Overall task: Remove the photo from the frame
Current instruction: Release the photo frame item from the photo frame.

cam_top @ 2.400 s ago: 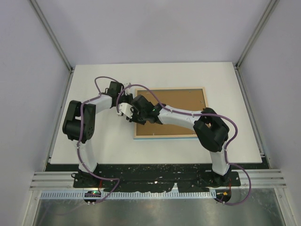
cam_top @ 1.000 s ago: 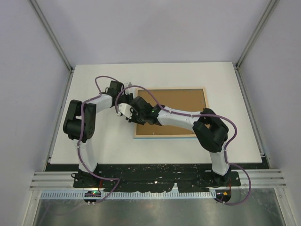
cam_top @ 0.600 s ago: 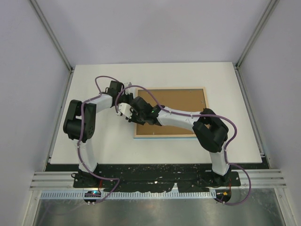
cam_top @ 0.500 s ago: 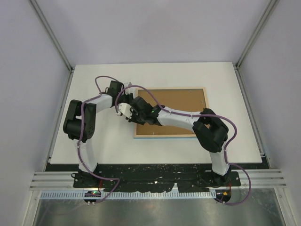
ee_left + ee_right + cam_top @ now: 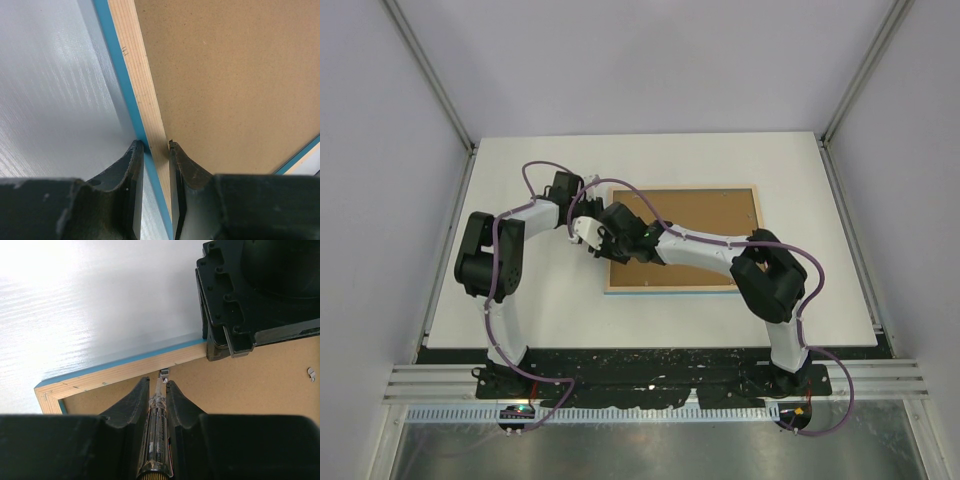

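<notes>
Frame (image 5: 680, 288) face down, both grippers engaged

Top view: frame is lying back-up mid-tabletop (image 5: 650, 160), brown backing board (image 5: 705, 215) showing. Left wrist: left gripper (image 5: 156, 145) is pinching the frame's rail. Right wrist: right gripper (image 5: 157, 382) is clutching a screwdriver (image 5: 157, 415), tip at a small metal tab (image 5: 163, 373).

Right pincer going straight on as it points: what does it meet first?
Probably the small metal clip on the wooden rail of the frame, where its screwdriver tip rests; contact is unclear.
</notes>
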Motion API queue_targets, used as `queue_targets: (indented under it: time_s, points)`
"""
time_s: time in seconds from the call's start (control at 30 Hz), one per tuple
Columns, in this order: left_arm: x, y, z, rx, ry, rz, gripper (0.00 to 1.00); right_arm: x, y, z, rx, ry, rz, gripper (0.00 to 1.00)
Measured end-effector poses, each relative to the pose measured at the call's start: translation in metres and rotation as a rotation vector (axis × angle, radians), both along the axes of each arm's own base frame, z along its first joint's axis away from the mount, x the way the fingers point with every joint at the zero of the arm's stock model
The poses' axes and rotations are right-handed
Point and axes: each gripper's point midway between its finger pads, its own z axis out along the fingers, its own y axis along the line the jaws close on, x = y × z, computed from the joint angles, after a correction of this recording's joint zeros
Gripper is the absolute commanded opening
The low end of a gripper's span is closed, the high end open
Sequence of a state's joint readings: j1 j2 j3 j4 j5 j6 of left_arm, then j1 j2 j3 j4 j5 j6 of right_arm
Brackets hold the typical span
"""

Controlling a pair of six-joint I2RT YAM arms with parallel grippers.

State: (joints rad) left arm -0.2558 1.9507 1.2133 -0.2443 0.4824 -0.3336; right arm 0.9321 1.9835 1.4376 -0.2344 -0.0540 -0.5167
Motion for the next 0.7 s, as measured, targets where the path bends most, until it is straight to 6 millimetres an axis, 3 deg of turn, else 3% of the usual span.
queue_targets:
  time_s: [0.7]
  points:
    - [0.0, 0.0, 0.0, -0.001, -0.001, -0.001, 0.0, 0.014, -0.003, 0.002, -0.01, -0.066, -0.075, 0.08]
